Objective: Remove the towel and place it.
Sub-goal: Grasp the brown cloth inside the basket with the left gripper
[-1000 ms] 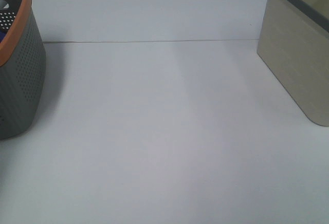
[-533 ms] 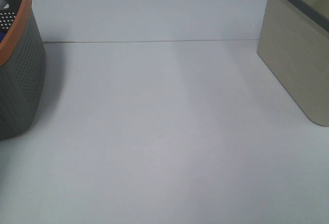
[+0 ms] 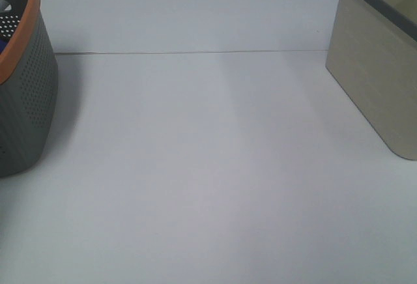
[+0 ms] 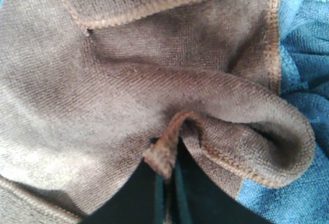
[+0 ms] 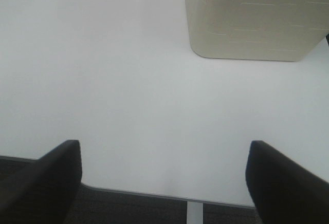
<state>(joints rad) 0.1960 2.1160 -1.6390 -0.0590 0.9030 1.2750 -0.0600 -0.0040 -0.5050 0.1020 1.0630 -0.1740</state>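
Clearly your left gripper (image 4: 165, 172) pinches the reddish-brown soft cloth towel (image 4: 103, 95) by its hem for lifting out; your right gripper (image 5: 163, 149) gapes idle.

We see the towel (image 4: 128, 80) as soft, matt brown cloth, finely ribbed, its hem thickly stitched; touching the towel lies a blue cloth (image 4: 303, 44) of rougher, loopier pile. The table (image 3: 208, 167) is smooth matt white; the grey basket (image 3: 26, 101) perforated plastic, the beige basket (image 3: 371, 75) faintly grained, matt plastic too.
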